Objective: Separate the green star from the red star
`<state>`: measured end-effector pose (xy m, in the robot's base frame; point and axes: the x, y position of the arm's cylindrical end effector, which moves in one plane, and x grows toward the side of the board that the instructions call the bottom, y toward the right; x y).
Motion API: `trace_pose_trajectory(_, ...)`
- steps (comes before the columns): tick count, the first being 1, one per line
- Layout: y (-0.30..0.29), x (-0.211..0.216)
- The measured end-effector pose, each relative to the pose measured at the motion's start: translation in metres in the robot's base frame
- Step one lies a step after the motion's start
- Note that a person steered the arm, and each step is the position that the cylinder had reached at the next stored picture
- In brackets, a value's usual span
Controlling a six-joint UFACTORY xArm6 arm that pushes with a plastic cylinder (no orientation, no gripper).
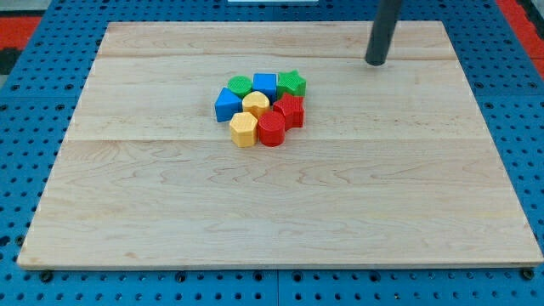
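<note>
The green star (292,82) sits at the top right of a tight cluster of blocks near the middle of the wooden board (280,204). The red star (291,110) lies just below it, touching or nearly touching. My tip (375,62) rests on the board up and to the right of the cluster, well apart from the green star.
Packed in the same cluster are a blue cube (265,84), a green block (240,85), a blue block (227,104), a yellow block (256,104), a yellow hexagon (243,130) and a red cylinder (271,130). A blue pegboard (25,170) surrounds the board.
</note>
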<state>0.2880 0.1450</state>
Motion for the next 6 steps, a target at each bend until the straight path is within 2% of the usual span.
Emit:
trace_pose_trajectory(2, -0.037, 0.061)
trace_pose_trajectory(3, -0.099, 0.054)
trace_pose_trajectory(6, -0.122, 0.106)
